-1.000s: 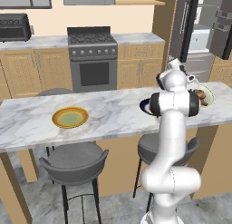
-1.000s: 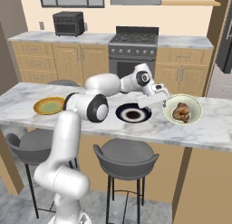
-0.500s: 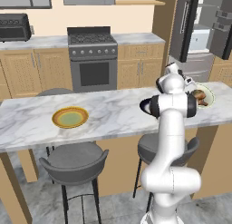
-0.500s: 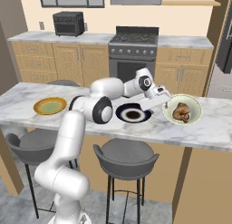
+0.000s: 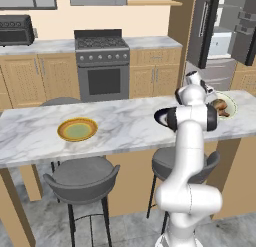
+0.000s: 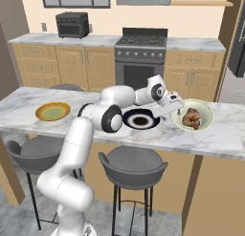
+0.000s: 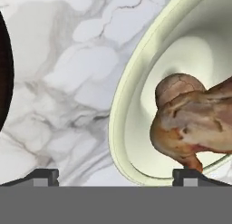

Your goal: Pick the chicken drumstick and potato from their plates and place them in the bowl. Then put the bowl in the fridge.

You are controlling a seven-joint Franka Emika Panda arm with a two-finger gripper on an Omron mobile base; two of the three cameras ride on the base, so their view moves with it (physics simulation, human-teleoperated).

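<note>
Fingertips [image 7: 43, 175] of dark, blocky plastic stand wide apart at the bottom of the hand view, one over bare marble and the other against the near rim of the bowl [image 7: 118, 128], with nothing pinched between them. Seen from the right base view, the gripper [image 6: 176, 106] sits low at the left edge of the bowl [image 6: 206, 120].

Going left to right along the counter [image 6: 28, 99], a long slab of white stone with soft grey veining: first comes the golden-yellow plate [image 6: 52, 111], flat and round with a dull greenish centre and nothing on it. Next is the dark plate [image 6: 140, 120], glossy navy-black with a pale ring, also bare. Just beside it sits the bowl, deep and round, smooth cream to pale green with a thin darker lip. Inside lie both foods, touching: the potato [image 7: 177, 85], a rounded brown lump with fine cracks in its skin, and the chicken drumstick [image 7: 199, 130], lumpy, orange-tan and glistening, overlapping the potato and reaching toward the near wall.

In the left base view the fridge [image 5: 227, 31] stands at the far right, tall and dark-framed, its door swung open on a white interior with grey shelves. Two round grey stools [image 6: 132, 166] with curved backs are tucked under the counter.
</note>
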